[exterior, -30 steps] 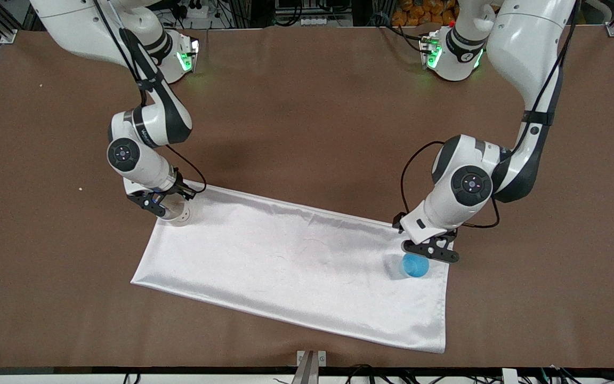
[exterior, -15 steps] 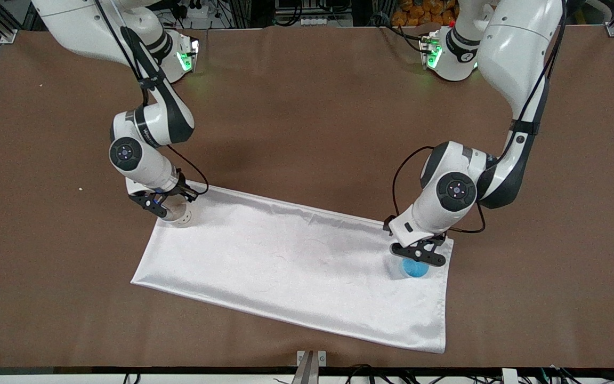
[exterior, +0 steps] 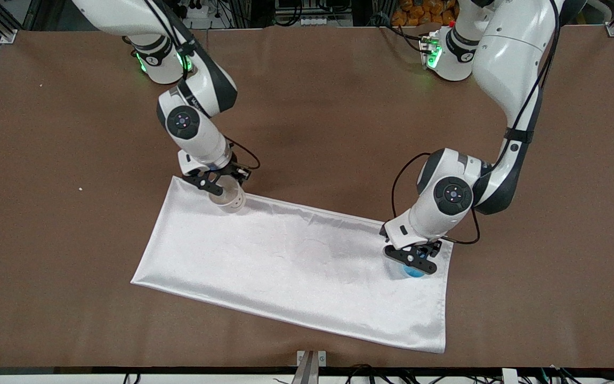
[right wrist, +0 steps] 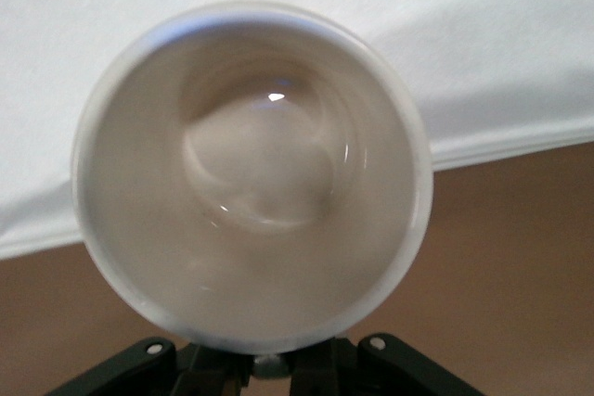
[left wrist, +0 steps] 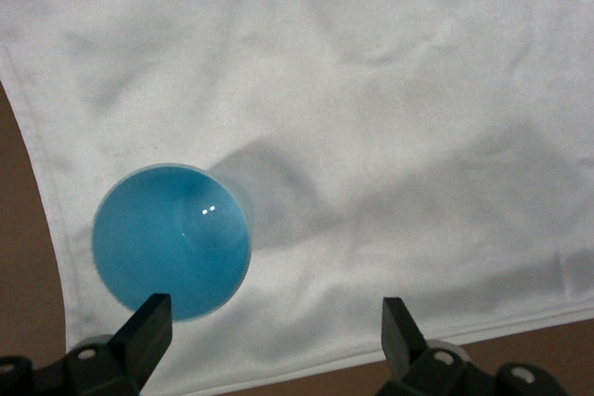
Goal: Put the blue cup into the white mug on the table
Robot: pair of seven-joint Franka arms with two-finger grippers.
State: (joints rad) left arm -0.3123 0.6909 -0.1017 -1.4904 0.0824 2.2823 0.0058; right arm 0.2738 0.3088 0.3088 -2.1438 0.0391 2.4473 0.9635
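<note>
The right gripper (exterior: 220, 188) pinches the mug (exterior: 229, 199) by its rim and holds it over the cloth's (exterior: 291, 266) edge farthest from the front camera; the mug (right wrist: 251, 173) is empty; toward the left arm's end of the table (exterior: 312, 117), the left gripper (exterior: 412, 260) hangs spread over the cup (left wrist: 172, 240), which stands on the cloth near its corner.

The left gripper (left wrist: 269, 331) hangs with its two dark fingers (left wrist: 148, 326) spread wide above the white cloth (left wrist: 390, 118). The blue cup (left wrist: 171, 240) stands upright on the cloth at one finger, partly in the gap between them. The brown table (left wrist: 23, 257) shows past the cloth's hemmed edge beside the cup.
</note>
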